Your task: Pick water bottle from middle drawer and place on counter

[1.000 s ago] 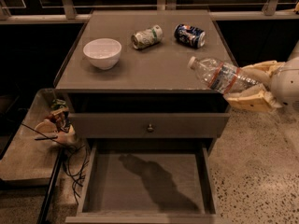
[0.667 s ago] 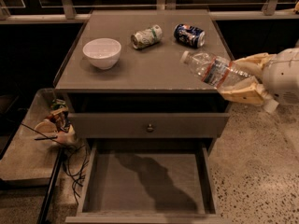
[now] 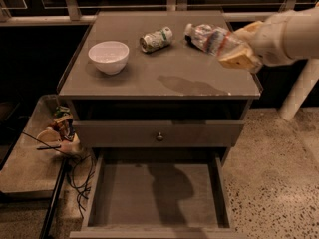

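The tool, clamped on the water bottle, has swung in — the surface now lies under it — nearly done.

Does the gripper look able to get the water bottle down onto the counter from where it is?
Probably yes. The gripper holds the water bottle above the right rear of the counter. Bare top lies just below and in front of it, and the bowl and green-white can lie apart from it.

The clear ribbed water bottle hung tilted over the counter at 2 o'clock, white cap toward 10 o'clock, base clamped in the gripper. The middle drawer stood pulled open at 6 o'clock.
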`<state>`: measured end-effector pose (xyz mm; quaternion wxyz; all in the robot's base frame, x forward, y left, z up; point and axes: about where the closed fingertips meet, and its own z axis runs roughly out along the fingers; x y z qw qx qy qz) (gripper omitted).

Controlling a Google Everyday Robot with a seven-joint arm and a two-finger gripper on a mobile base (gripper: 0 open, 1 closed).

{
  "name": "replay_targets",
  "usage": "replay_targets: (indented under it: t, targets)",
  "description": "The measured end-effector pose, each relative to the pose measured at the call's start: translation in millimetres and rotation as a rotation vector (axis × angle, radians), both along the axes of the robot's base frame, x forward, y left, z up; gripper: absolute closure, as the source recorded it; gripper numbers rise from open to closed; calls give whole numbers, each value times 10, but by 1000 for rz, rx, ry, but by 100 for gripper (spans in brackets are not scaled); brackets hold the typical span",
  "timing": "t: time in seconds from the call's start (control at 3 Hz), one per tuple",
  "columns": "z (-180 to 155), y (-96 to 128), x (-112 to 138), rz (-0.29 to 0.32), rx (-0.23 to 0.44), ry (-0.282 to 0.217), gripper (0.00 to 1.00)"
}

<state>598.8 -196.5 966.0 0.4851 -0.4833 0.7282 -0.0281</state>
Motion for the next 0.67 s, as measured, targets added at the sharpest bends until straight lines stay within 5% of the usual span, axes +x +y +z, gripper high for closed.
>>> replay_targets:
  t: [0.67]
  targets:
    - [-268, 427, 825, -90, -53, 55, 100]
